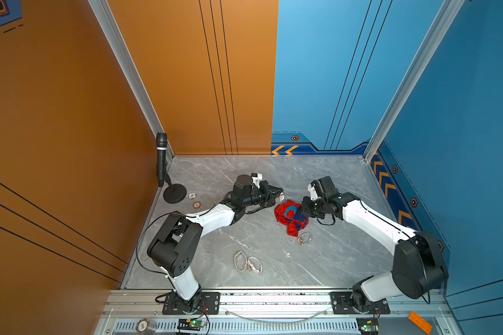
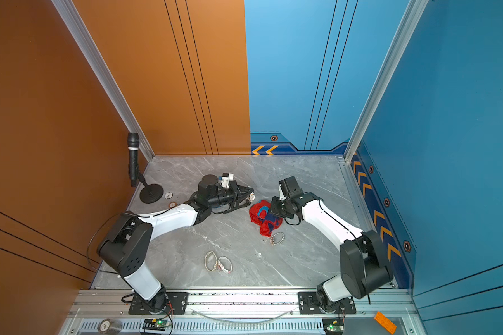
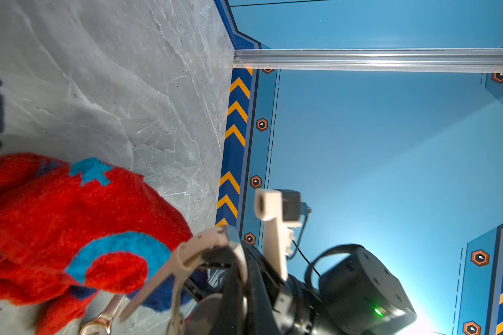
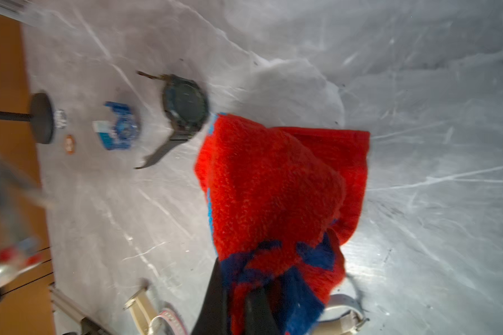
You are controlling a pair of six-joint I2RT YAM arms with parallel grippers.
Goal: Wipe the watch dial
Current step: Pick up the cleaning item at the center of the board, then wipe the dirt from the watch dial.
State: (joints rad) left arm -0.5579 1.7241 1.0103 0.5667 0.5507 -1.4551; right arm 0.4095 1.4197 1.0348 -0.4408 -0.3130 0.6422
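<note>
At the left claw, the watch points lengthwise toward the cloth.

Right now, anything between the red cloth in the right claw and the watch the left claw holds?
Nothing visible. The red fuzzy cloth with blue patches, pinched in the right claw, sits right beside the beige-strapped watch in the left claw; no other object lies between them.
</note>
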